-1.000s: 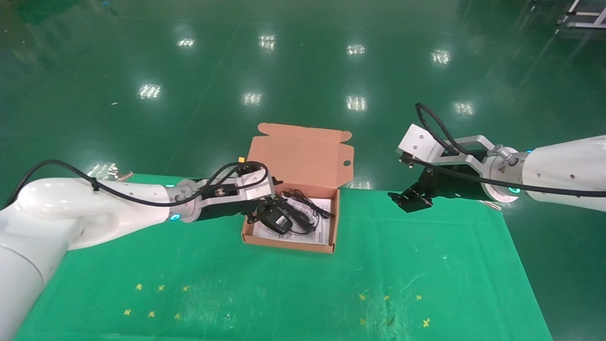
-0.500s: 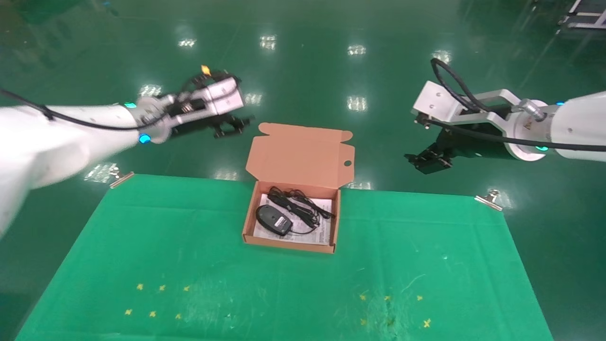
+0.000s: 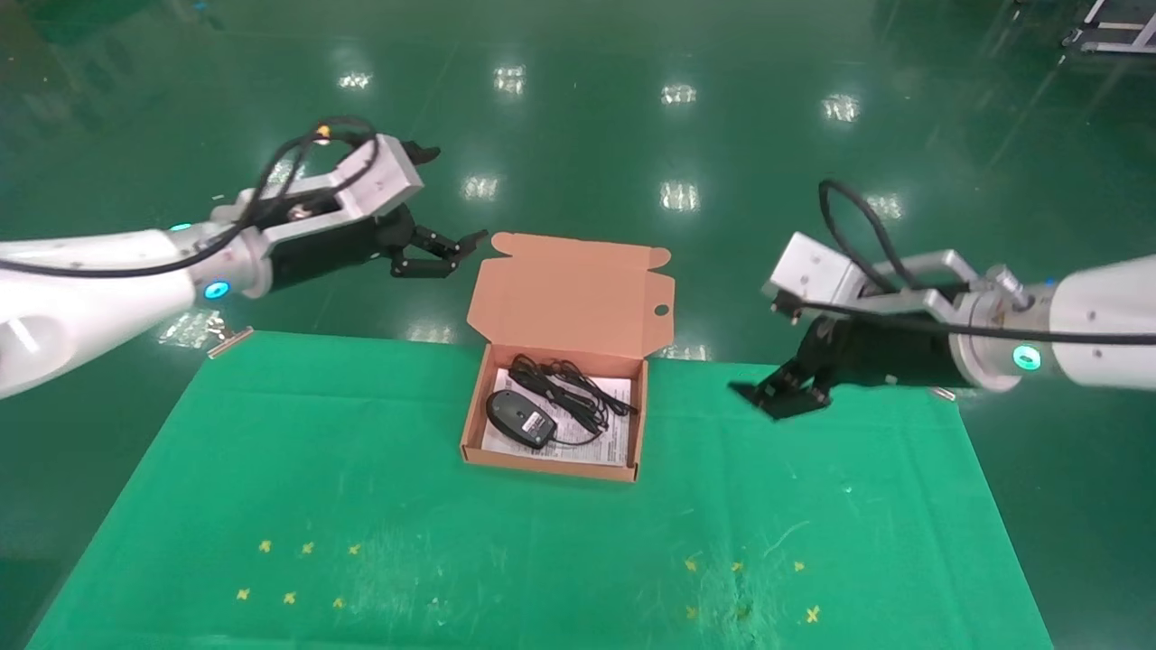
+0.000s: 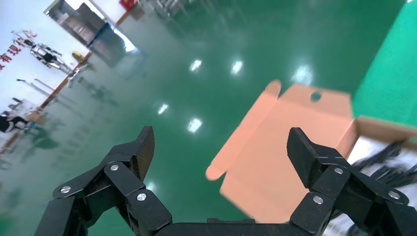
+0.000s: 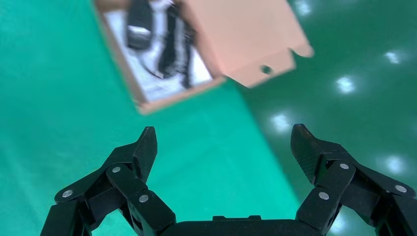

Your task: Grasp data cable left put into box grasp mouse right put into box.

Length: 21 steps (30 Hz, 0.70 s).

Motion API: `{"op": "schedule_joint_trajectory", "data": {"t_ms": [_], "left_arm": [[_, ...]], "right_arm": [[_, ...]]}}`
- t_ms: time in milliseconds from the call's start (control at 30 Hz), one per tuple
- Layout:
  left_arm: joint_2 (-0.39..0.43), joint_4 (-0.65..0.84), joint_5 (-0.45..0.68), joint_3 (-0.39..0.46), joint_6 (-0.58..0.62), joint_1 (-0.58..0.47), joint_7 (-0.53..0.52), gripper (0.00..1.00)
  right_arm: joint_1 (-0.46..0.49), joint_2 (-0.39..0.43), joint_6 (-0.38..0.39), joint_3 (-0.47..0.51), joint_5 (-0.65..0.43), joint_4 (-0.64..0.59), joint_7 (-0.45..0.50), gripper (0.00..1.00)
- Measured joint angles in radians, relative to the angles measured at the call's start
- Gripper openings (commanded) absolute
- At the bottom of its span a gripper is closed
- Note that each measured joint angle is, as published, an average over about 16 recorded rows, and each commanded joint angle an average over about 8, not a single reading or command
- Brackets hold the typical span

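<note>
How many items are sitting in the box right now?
2. The mouse lies on the left side of the box, and the data cable lies coiled beside it toward the right and back. Nothing else appears inside apart from the white sheet lining it.

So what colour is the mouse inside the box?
Black, with a pale label on it. The mouse lies in the box; the head view shows it best.

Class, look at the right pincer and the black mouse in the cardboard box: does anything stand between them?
Yes, the box's side wall and the cable do. The open right pincer hovers beside the orange-brown cardboard box; bare green cloth, the box's low side wall and the coiled cable separate it from the black oval mouse.
</note>
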Motion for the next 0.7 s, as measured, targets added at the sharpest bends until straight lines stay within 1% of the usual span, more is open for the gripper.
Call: {"op": "schedule_joint_trajectory", "data": {"t_ms": [467, 700], "left_arm": [[-0.158, -0.231, -0.170, -0.067, 0.197, 0.150, -0.195, 1.00], [-0.197, -0.289, -0.213, -0.083, 0.247, 0.188, -0.244, 1.00]], "right_arm": [[-0.202, 0.045, -0.168, 0.253, 0.269, 0.014, -0.174, 1.00], [-0.253, 0.057, -0.210, 0.316, 0.336, 0.018, -0.218, 1.00]]}}
